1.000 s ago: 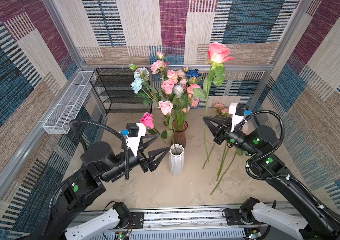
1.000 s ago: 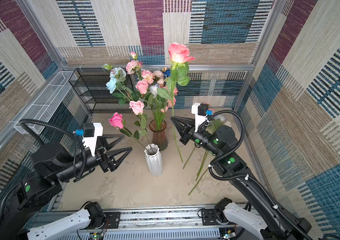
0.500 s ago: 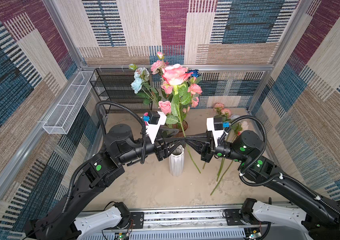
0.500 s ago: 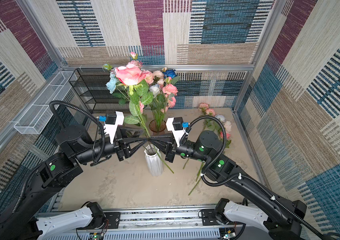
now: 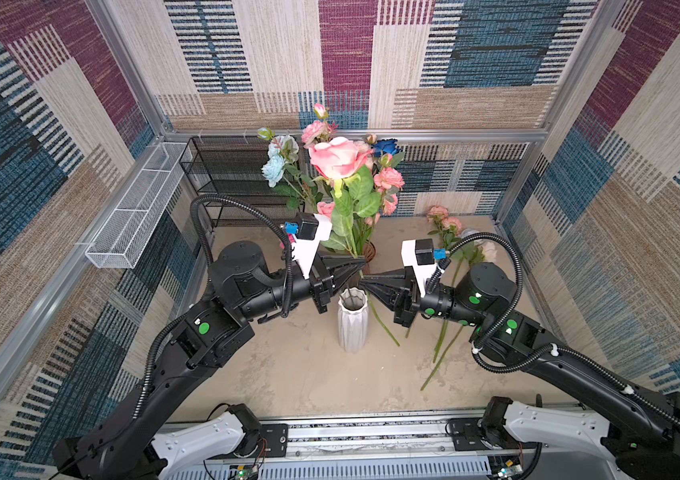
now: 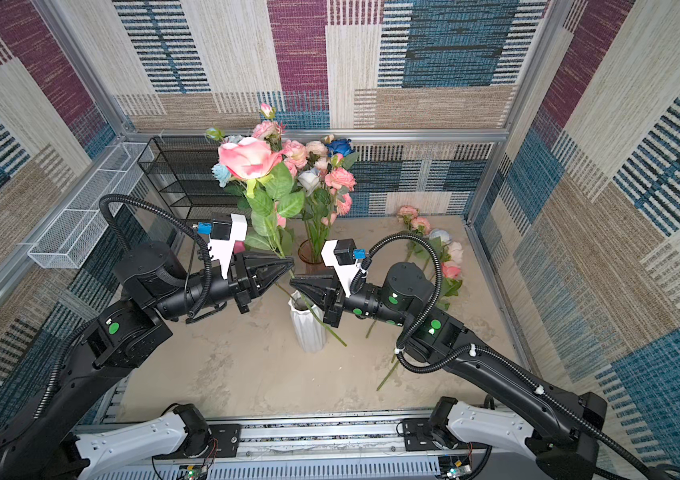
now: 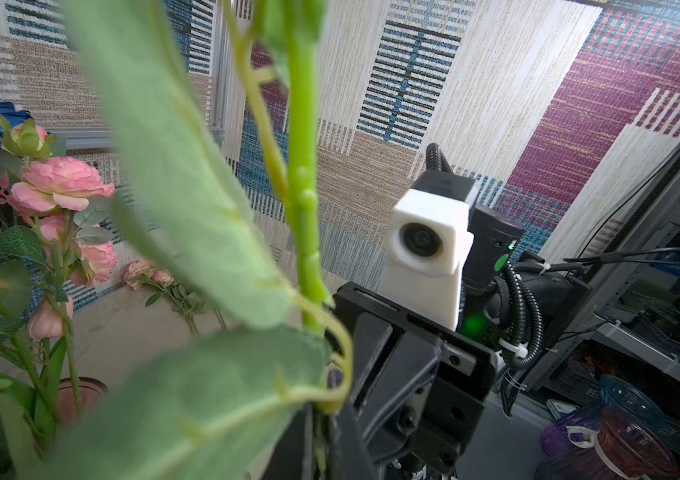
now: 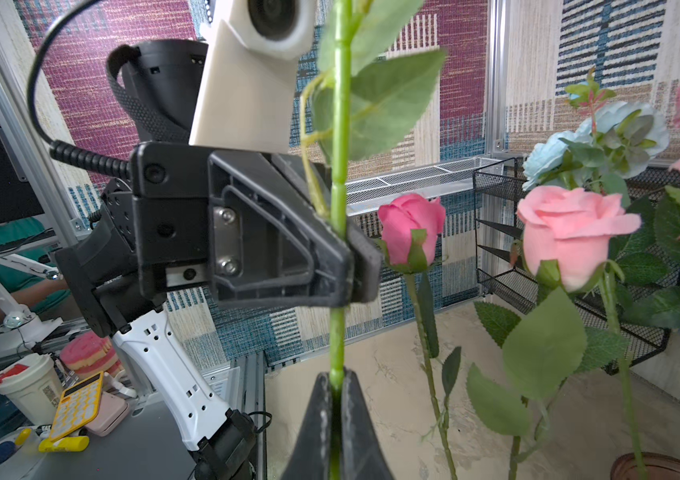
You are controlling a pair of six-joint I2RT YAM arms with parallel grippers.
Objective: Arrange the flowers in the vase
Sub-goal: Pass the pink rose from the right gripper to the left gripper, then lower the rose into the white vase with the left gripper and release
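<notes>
So the left gripper (image 5: 359, 266) is pinched tight on the green stem of a big pink rose (image 5: 338, 160), and the right gripper (image 5: 365, 284) is squeezed onto the same stem just beside it, a bit further from the bloom. The two tips nearly meet nose to nose, and the right wrist view makes it super clear: the stem runs through both closed sets of jaws with a short bare stretch between them. That rose hangs nearly upright in the air, bloom and leaves up top, right over the white ribbed vase (image 5: 352, 320) in the middle of the table (image 5: 288, 374). Its lower end is outside the mouth though: in both top views it slants down past the vase on the right arm's side, and whether the tip touches the table I can't tell. Just behind sits a brown glass vase (image 6: 305, 257) stuffed with a bouquet (image 5: 388, 183): mostly pink, a couple pale blue, a white one, one deep blue at the back. The right wrist view also shows a deep pink rosebud (image 8: 411, 224) just past the left gripper, no idea what it's standing in. Some loose flowers (image 5: 440, 214), pink and white, lie on the table behind the right arm. Further out, a black wire shelf (image 5: 226, 178) stands at the back wall and a white mesh basket (image 5: 134, 220) hangs along the left wall.
</notes>
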